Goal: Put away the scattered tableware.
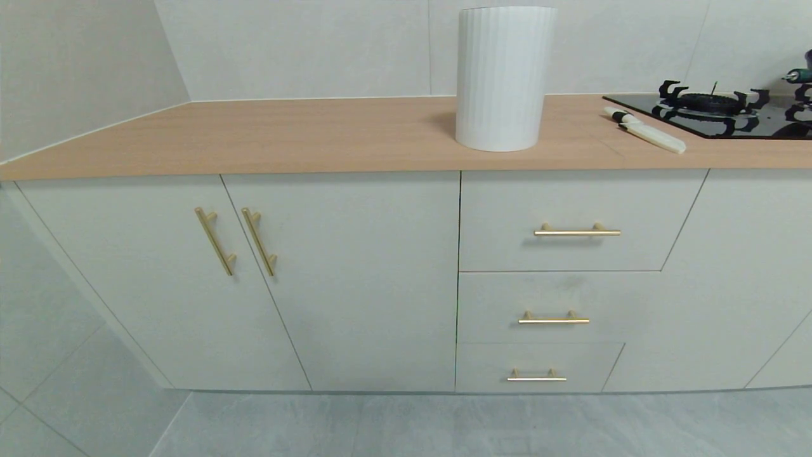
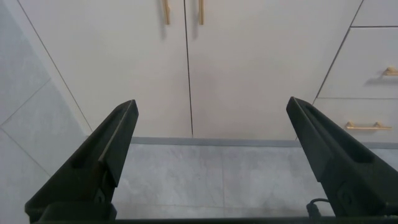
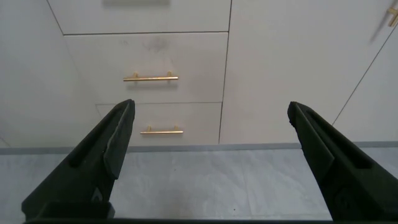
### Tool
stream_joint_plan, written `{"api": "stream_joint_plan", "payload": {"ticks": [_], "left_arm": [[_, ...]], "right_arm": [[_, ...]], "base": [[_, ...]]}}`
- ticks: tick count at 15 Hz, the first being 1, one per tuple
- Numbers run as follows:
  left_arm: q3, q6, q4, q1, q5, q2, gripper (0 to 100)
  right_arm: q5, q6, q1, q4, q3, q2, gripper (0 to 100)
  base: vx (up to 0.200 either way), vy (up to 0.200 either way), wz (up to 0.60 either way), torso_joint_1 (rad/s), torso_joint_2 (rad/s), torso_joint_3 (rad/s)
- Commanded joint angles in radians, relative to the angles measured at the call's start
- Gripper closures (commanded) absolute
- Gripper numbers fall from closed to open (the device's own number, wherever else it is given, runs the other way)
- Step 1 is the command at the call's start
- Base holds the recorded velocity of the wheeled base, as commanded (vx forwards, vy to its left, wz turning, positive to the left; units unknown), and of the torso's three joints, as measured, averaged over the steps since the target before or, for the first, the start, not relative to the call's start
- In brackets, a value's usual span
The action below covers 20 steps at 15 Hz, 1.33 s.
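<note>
A white-handled knife (image 1: 646,131) lies on the wooden countertop (image 1: 285,133) at the right, beside the black stove. A tall white ribbed canister (image 1: 503,77) stands on the counter in the middle. My left gripper (image 2: 208,134) is open, low before the double cabinet doors (image 2: 186,56), with nothing between its fingers. My right gripper (image 3: 211,134) is open too, held low facing the lower drawers (image 3: 152,78), and holds nothing.
A black gas stove (image 1: 717,111) sits at the counter's right end. Under the counter are two cabinet doors with gold handles (image 1: 235,241) and a stack of three drawers with gold handles (image 1: 576,232). Grey tiled floor (image 1: 406,425) lies in front.
</note>
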Motion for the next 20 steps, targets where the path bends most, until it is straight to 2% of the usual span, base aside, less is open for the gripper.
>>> {"api": "stream_joint_plan", "payload": {"ticks": [1, 14, 20], "left_arm": [[0.000, 0.000, 0.000, 0.001, 0.000, 0.000, 0], [0.000, 0.000, 0.000, 0.001, 0.000, 0.000, 0], [0.000, -0.003, 0.000, 0.001, 0.000, 0.000, 0]], "right_arm": [[0.000, 0.000, 0.000, 0.000, 0.000, 0.003, 0], [0.000, 0.000, 0.000, 0.000, 0.000, 0.003, 0], [0.000, 0.000, 0.000, 0.000, 0.000, 0.003, 0]], "base": [[0.200, 0.000, 0.00, 0.002, -0.01, 0.007], [0.200, 0.000, 0.00, 0.004, 0.00, 0.003], [0.000, 0.000, 0.00, 0.000, 0.00, 0.000]]}}
